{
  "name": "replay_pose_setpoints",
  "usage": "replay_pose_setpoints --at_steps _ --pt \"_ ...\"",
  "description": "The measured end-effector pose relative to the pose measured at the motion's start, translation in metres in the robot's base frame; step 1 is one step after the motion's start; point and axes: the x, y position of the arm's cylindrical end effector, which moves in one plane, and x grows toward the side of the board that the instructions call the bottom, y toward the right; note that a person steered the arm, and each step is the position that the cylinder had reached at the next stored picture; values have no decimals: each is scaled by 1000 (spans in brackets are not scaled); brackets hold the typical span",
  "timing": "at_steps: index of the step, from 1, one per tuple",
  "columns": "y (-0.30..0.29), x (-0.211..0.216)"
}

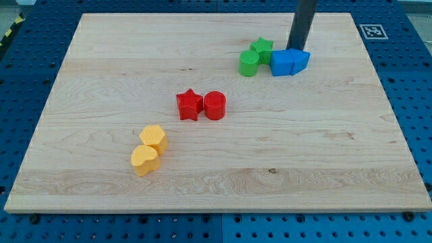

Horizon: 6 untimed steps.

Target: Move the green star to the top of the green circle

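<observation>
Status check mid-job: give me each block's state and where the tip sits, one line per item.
green star: flat on the board, touching the green circle, at its upper right.
green circle: flat, at the view's left of the blue blocks.
blue blocks: two, pressed together.
my tip: at the blue blocks' top edge, right of the star.
red star: beside the red cylinder.
yellow blocks: two, touching.

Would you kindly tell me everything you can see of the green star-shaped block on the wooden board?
The green star-shaped block is a small, matte, solid-coloured piece, plastic by the look of it, lying flat near the top right of the wooden board. The green round block sits against its lower-left side, and the blue blocks lie just to its right, apparently touching. My tip stands behind the blue blocks, right of the star, not visibly touching it.
</observation>
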Motion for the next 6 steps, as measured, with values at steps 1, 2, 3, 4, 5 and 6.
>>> replay_pose_setpoints --at_steps 1,2,3,4,5,6 --pt "-10 0" --pt "-18 0" --pt "-28 0" --pt "-40 0" --pt "-45 1" --pt "-54 6"
